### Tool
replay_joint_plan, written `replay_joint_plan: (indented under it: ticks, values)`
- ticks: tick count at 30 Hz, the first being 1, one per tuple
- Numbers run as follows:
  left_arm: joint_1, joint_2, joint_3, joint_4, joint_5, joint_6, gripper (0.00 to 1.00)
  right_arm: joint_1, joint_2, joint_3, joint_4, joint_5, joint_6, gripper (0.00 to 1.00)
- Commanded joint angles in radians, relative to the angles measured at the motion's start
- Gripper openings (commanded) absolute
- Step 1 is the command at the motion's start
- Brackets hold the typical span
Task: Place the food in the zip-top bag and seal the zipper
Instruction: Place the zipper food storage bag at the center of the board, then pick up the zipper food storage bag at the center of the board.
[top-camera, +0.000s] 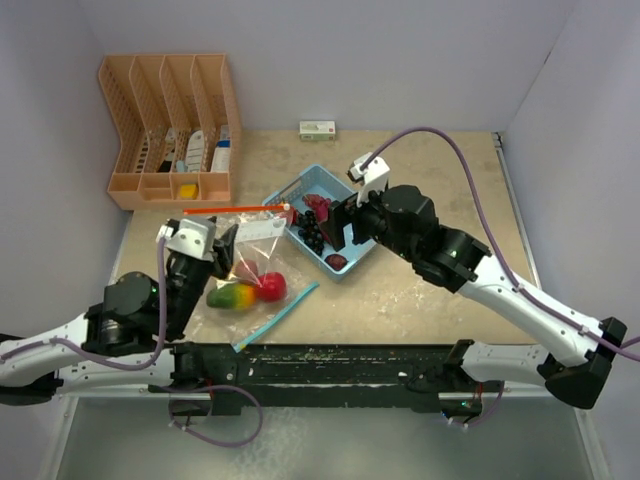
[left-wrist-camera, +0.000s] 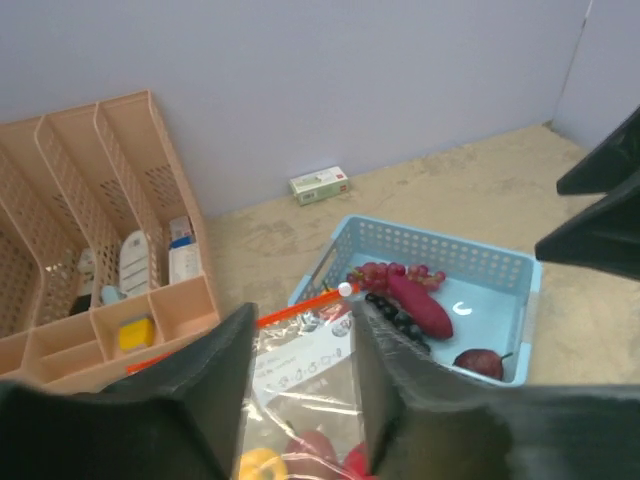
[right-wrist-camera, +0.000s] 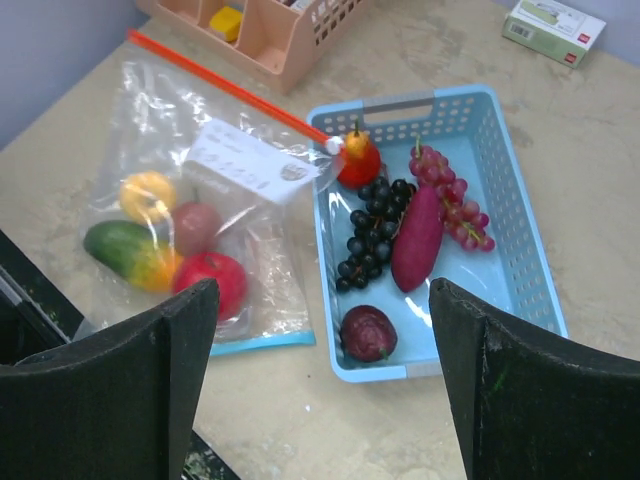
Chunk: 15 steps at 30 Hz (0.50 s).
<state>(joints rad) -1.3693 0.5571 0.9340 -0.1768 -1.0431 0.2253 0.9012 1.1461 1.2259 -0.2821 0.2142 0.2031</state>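
While my right gripper (right-wrist-camera: 322, 300) is hanging jaws wide apart, four food pieces (right-wrist-camera: 205, 275) are lying in the bag (right-wrist-camera: 150, 110) ahead-left and five in the basket (right-wrist-camera: 440, 100) ahead, with bare table (right-wrist-camera: 600, 150) lying right of its rim. My left gripper (left-wrist-camera: 303, 320) is gaping slightly, bag showing between its jaws.

1. All three pictures are bright. The light is soft and comes from above.
2. Shadows on the counter (top-camera: 400, 300) are faint and sit close under things.
3. The zip-top bag (right-wrist-camera: 200, 200) has pale shiny spots on its plastic.
4. The left wrist view is a bit fuzzy. The left end effector (left-wrist-camera: 302, 330) is dark and blurry, low in the frame.
5. The right wrist view is sharp in the middle.
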Motion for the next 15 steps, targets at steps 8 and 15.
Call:
replay_joint_plan:
  ticks: [8, 15]
  values:
    - [0.000, -0.014, 0.049, 0.087, 0.066, -0.030, 0.99, 0.001, 0.182, 0.017, 0.143, -0.234, 0.159, 0.83]
    - [0.000, -0.023, 0.068, 0.008, 0.065, -0.053, 0.99, 0.005, 0.315, 0.030, 0.181, -0.324, 0.219, 0.79]
